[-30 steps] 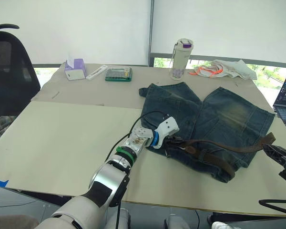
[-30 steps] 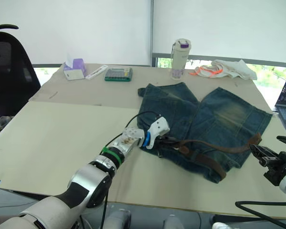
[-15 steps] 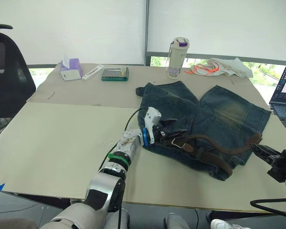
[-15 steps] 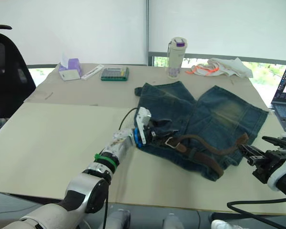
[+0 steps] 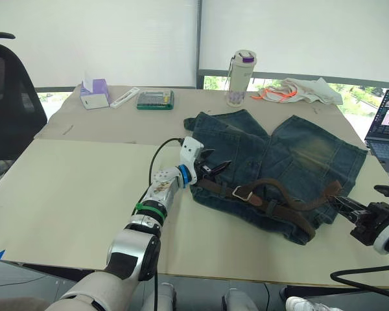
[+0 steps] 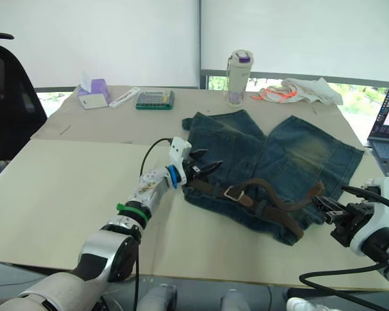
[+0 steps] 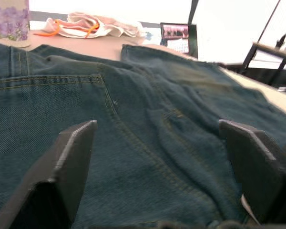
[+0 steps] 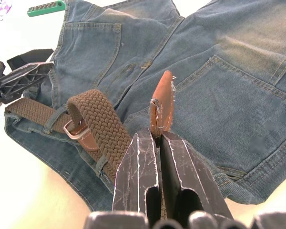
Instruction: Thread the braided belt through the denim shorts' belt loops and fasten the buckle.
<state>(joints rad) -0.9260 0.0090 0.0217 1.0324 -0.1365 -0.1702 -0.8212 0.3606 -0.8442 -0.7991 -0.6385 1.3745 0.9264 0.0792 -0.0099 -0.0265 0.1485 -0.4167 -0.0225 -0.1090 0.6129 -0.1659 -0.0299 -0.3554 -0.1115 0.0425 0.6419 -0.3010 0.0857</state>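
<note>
Right tool [image 8: 155, 143] on braided belt [image 8: 97, 126]

1. An office or lab room: a large pale beige bench [image 5: 84, 194] stands before windows covered by white roller blinds [image 5: 97, 39], with greenery showing in the gap below them.
2. A black mesh office chair [image 5: 10, 97] stands off the bench's left edge.
3. An open laptop with a lit screen [image 5: 384, 126] sits at the right edge.
4. Desk odds lie along the far edge: a purple-and-white tissue box [image 5: 94, 94], a green rectangular case [image 5: 155, 99], a tall pale drinking bottle with a purple lid [image 5: 238, 79] and a crumpled white cloth with orange cord [image 5: 298, 91].
</note>
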